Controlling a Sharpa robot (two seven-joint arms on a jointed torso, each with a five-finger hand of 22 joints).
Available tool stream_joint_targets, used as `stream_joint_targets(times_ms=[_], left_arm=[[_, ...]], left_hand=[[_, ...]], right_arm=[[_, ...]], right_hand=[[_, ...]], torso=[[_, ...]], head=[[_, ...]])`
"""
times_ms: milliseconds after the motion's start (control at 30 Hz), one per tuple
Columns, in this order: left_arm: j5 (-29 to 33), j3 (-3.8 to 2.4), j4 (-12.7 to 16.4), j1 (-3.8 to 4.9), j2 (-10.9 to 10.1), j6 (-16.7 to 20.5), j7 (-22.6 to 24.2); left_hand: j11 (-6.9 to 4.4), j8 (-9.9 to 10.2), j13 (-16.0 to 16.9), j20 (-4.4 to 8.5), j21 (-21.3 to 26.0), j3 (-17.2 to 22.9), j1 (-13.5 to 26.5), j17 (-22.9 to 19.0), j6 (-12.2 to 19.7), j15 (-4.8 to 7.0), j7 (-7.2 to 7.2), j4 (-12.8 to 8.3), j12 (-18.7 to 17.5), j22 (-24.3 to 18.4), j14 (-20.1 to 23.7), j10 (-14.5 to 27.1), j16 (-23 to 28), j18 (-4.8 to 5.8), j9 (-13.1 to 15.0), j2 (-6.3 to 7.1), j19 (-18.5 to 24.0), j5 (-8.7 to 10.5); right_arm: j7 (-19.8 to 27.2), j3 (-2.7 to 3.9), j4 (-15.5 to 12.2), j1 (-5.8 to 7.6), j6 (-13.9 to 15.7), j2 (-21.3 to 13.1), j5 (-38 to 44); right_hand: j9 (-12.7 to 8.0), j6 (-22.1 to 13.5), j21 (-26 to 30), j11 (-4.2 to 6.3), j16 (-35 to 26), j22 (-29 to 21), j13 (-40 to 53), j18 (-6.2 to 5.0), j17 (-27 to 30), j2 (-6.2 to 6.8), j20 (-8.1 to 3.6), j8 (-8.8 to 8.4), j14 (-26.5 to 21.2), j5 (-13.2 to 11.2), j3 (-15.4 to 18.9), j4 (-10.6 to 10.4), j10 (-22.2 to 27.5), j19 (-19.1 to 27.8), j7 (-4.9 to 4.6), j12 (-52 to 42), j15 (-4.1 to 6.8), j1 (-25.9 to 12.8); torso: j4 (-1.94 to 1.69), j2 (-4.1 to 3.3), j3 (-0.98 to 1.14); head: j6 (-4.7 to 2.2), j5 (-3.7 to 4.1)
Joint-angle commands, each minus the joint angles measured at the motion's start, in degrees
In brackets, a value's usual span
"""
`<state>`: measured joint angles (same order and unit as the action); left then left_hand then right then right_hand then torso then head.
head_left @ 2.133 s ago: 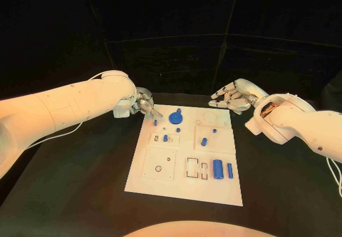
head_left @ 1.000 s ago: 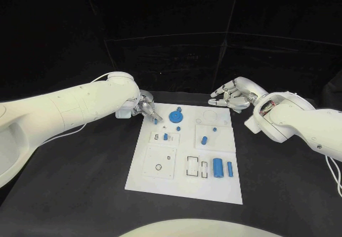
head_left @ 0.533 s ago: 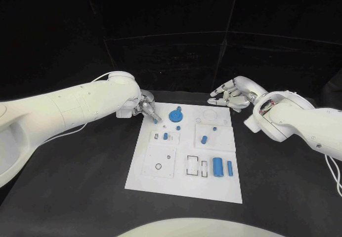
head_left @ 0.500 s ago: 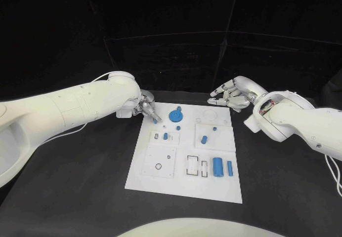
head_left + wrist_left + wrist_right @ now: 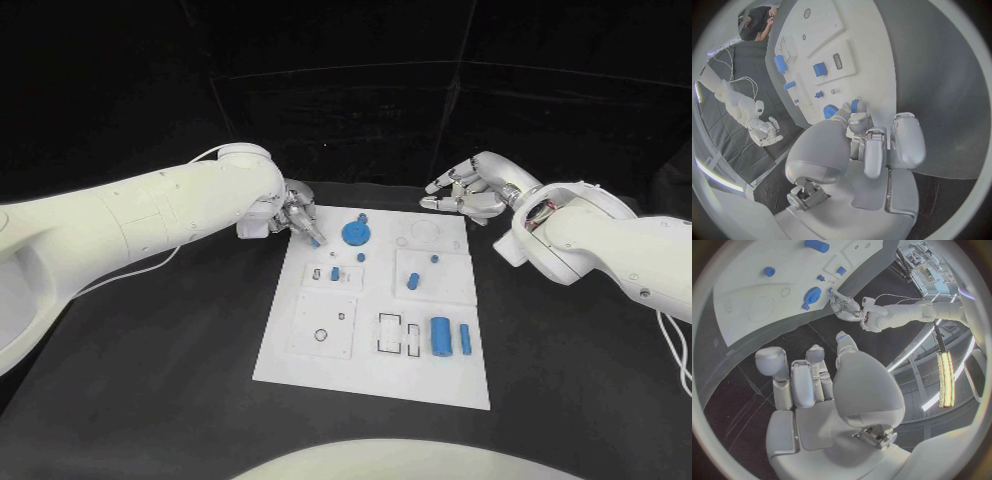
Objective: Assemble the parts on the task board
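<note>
The white task board point(image 5: 368, 345) lies lengthwise in the middle of the table. My left hand point(image 5: 296, 216) hovers at its far left corner, fingertips pinching a small blue peg point(image 5: 316, 241); in the left wrist view the peg point(image 5: 856, 105) sits at the fingertips beside the blue gear point(image 5: 831, 111). The gear point(image 5: 355, 234) lies on the board just right of that hand. My right hand point(image 5: 469, 195) hangs past the board's far right corner, fingers loosely curled and apart, holding nothing; its own view shows the hand point(image 5: 811, 385) bare.
Two blue cylinders point(image 5: 440, 335) point(image 5: 466, 341) lie side by side near the board's front right. Small blue pieces point(image 5: 336, 273) point(image 5: 413, 281) point(image 5: 433, 259) stand in the middle blocks. Black table surrounds the board on all sides.
My left hand has crept in over the board's far left corner and its fingertips have closed round the small peg. The right hand has barely moved.
</note>
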<state>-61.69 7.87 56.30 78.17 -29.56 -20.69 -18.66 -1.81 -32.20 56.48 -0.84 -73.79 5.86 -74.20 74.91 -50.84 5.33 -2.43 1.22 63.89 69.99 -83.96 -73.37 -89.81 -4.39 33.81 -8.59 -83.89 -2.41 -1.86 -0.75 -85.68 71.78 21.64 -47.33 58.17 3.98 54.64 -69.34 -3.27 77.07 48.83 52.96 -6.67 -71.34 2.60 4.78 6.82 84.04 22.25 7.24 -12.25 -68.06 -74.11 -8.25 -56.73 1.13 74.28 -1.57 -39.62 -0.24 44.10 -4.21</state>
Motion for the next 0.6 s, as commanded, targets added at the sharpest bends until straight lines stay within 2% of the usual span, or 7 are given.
stream_joint_targets(times_ms=[33,167,267,300,400,500,600], left_arm=[[2.5,-0.01,0.9,0.07,-0.8,2.8,0.7],[4.1,-0.01,3.2,0.08,-2.5,5.4,0.9],[4.8,0.0,6.0,0.09,-4.2,7.5,0.8],[4.9,0.01,6.8,0.1,-4.8,8.2,0.8],[5.2,0.03,9.9,0.09,-6.6,10.4,0.8],[5.3,0.06,12.5,0.08,-8.1,12.1,0.8],[5.3,0.22,14.9,0.02,-9.6,14.1,0.9]], left_hand=[[0.05,-0.4,-0.1,0.18,0.3,7.2,0.7,15.1,0.1,-0.03,-0.11,-4.9,-0.3,0.0,-6.0,-0.2,-0.2,0.07,0.1,0.39,-0.4,-0.33],[0.05,-1.1,-0.2,0.08,0.5,12.9,3.3,15.1,0.1,-0.1,-0.15,-6.1,-0.3,0.0,-6.0,-0.5,-0.2,0.04,0.3,2.08,-0.4,-0.43],[0.04,-2.0,-0.1,-0.12,0.4,19.8,6.8,15.1,0.2,-0.14,-0.44,-7.4,0.0,0.2,-6.0,-0.9,-0.2,0.07,0.6,4.34,-0.5,-0.84],[0.11,-2.2,0.0,-0.08,0.4,21.2,7.3,15.1,0.1,-0.19,-0.3,-7.6,0.0,0.2,-6.0,-0.9,-0.2,0.05,0.7,4.54,-0.5,-0.75],[0.09,-3.3,-0.1,-0.01,0.3,27.5,10.4,15.1,0.2,-0.34,-0.28,-8.5,0.2,0.5,-6.0,-1.3,-0.2,0.02,1.1,6.37,-0.6,-0.89],[0.09,-4.1,-0.1,-0.03,0.3,31.3,12.3,15.1,0.2,-0.19,-0.23,-8.9,0.3,0.6,-6.0,-1.5,-0.2,0.07,1.4,7.54,-0.7,-0.97],[0.09,-4.5,0.1,-0.06,0.1,32.5,12.9,15.1,0.2,-0.08,-0.14,-9.1,0.6,0.8,-6.0,-1.8,-0.2,0.13,1.6,7.99,-0.8,-1.29]], right_arm=[[0.5,0.04,0.0,0.1,-0.2,0.1,-0.1],[0.4,0.04,0.0,0.1,-0.3,0.1,-0.1],[0.3,0.04,0.1,0.1,-0.3,0.0,-0.1],[0.2,0.04,0.1,0.11,-0.3,0.0,-0.1],[0.1,0.04,0.2,0.11,-0.3,0.0,-0.1],[0.0,0.04,0.2,0.11,-0.3,0.0,-0.1],[0.0,0.03,0.3,0.11,-0.3,-0.1,-0.1]], right_hand=[[0.0,-0.2,0.3,0.09,-0.4,-0.1,-0.2,-0.72,0.0,-0.79,-0.12,0.36,2.0,1.7,0.4,-0.2,0.6,0.2,0.07,0.1,0.21,0.2],[0.0,-0.2,0.4,0.12,-0.5,-0.2,-0.2,-0.72,0.0,-0.83,-0.15,0.44,2.0,2.6,0.5,-0.3,0.6,0.2,0.09,0.2,0.23,0.3],[0.0,-0.2,0.4,0.12,-0.5,-0.1,-0.3,-0.71,0.0,-0.84,-0.15,0.45,2.0,2.7,0.6,-0.3,0.6,0.2,0.1,0.2,0.24,0.3],[0.0,-0.2,0.4,0.13,-0.5,-0.1,-0.3,-0.71,0.1,-0.84,-0.16,0.46,2.0,2.9,0.6,-0.4,0.6,0.1,0.1,0.2,0.24,0.3],[0.0,-0.2,0.4,0.14,-0.5,-0.2,-0.3,-0.72,0.0,-0.84,-0.17,0.5,2.0,3.3,0.7,-0.4,0.6,0.1,0.11,0.2,0.25,0.4],[0.0,-0.2,0.4,0.14,-0.5,-0.2,-0.3,-0.71,0.0,-0.83,-0.17,0.51,2.0,3.3,0.7,-0.4,0.6,0.1,0.11,0.2,0.25,0.4],[0.0,-0.2,0.4,0.14,-0.5,-0.2,-0.3,-0.71,0.0,-0.83,-0.17,0.51,2.0,3.3,0.7,-0.4,0.6,0.1,0.11,0.2,0.25,0.4]], torso=[[-0.02,0.06,0.02],[-0.11,0.07,0.07],[-0.12,0.08,0.08],[-0.14,0.09,0.03],[-0.2,0.15,0.02],[-0.25,0.17,0.06],[-0.24,0.21,0.08]], head=[[0.1,0.02],[0.09,-0.02],[0.11,-0.17],[0.15,-0.19],[0.2,-0.23],[0.22,-0.27],[0.2,-0.36]])
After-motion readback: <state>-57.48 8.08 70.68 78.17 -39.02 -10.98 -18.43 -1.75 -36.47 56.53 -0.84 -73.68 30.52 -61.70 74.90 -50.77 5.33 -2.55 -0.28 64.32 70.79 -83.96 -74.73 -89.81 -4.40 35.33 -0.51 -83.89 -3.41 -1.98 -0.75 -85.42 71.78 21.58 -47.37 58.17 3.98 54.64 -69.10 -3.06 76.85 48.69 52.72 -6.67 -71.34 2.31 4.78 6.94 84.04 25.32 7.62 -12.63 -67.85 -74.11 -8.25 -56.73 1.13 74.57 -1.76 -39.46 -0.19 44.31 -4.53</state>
